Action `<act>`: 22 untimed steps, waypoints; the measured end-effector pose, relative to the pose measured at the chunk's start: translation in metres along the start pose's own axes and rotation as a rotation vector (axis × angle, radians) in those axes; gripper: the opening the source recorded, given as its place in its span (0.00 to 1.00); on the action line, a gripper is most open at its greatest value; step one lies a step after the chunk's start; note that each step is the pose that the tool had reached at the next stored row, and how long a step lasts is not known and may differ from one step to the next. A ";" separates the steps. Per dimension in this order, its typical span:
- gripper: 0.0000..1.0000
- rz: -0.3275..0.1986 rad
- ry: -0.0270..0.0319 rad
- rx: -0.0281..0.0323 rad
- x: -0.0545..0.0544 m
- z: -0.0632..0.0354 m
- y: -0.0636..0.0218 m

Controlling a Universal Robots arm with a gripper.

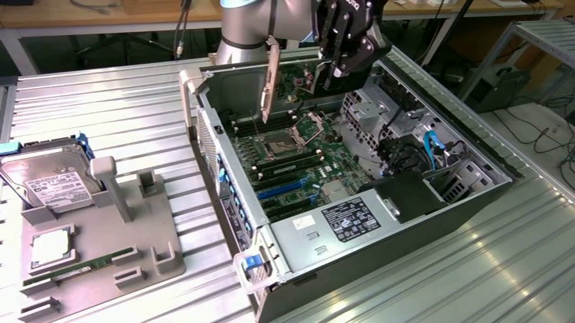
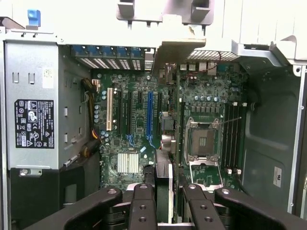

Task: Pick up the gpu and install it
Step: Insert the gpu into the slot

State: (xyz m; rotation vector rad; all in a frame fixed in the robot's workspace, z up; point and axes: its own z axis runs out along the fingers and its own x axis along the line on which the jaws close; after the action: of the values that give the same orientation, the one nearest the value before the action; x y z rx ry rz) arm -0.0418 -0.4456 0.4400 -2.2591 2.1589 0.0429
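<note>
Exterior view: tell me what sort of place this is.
Probably a robotics lab or test bench for computer assembly. An open computer case lies on a ribbed metal table, a grey parts fixture holds a hard drive, and the gripper holds the gpu above it.

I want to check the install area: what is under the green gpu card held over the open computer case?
Under the thin green gpu card lies the green motherboard with its empty silver processor socket. The card's edge covers a narrow strip of board.

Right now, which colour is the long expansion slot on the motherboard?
Blue; the long expansion slot shows best in the wrist view.
</note>
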 end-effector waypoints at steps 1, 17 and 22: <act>0.27 0.000 -0.0002 0.0001 0.000 0.0011 0.0000; 0.27 -0.004 0.0001 0.0046 0.001 0.0159 0.0010; 0.27 -0.004 0.0000 0.0046 0.001 0.0200 0.0010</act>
State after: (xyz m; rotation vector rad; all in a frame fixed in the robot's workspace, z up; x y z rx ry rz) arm -0.0430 -0.4459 0.4200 -2.2608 2.1523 0.0378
